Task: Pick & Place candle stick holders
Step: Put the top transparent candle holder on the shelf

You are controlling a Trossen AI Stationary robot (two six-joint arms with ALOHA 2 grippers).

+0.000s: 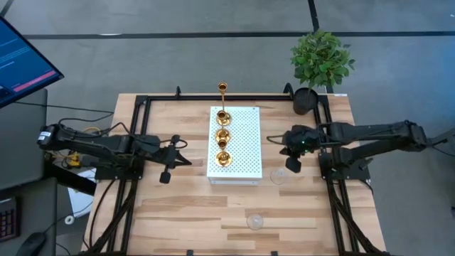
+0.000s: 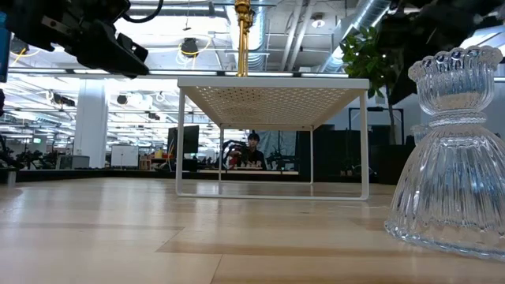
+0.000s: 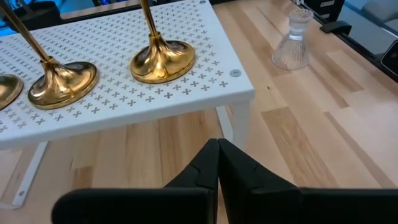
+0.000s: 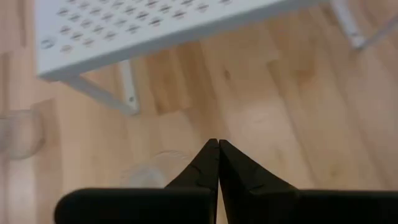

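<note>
Standing mid-counter (image 1: pixel 185 213), the white perforated rack (image 1: pixel 245 153) is leaving open wood on both sides and along the front edge, while a potted plant (image 1: pixel 321 60) is sitting at the far right corner. Three gold candle stick holders (image 1: pixel 223 139) are lining up on the rack's top, and two clear glass holders are resting on the wood: one (image 1: pixel 279 176) just right of the rack, one (image 1: pixel 254 222) near the front. Both claws are hovering empty with fingers pressed together, the left claw (image 1: pixel 186 161) just left of the rack, the right claw (image 1: pixel 274 140) just right of it, near the closer glass holder.
</note>
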